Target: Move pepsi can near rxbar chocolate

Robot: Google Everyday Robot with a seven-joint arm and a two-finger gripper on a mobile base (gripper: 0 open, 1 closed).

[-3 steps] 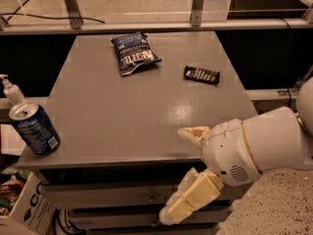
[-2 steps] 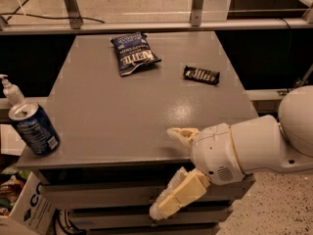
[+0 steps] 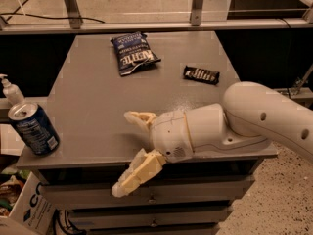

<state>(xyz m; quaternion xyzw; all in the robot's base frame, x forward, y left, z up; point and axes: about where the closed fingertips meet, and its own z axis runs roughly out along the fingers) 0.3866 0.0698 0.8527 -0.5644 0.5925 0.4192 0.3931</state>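
Camera view of a grey surface (image 3: 98,111) seen from its front edge. The pepsi can (image 3: 33,129) is shown standing upright at the front left corner of the surface, its silver top facing up and its white print turned toward the camera. The rxbar chocolate (image 3: 201,74) is seen lying flat toward the back right of the surface, well apart from the can and almost diagonally across from it. A dark blue chip bag (image 3: 134,53) is shown lying at the back centre, left of the bar and not touching it.

The white arm (image 3: 254,116) is seen entering from the right and reaching across the front edge. The claw (image 3: 122,153) is located at the front centre of the surface, and its two pale fingers are spread wide with nothing held between them. The upper finger (image 3: 138,118) is seen over the surface just inside the front edge; the lower finger (image 3: 138,172) is seen hanging past that edge, in front of the drawer fronts (image 3: 195,199) below.

The can is placed to the left of the claw, clearly apart from it, with bare surface between them. The open side of the claw is turned leftward, toward the can's side of the surface. The bar is located behind and to the right of the claw.

A white pump bottle (image 3: 10,89) is seen behind the can, off the left edge of the surface.
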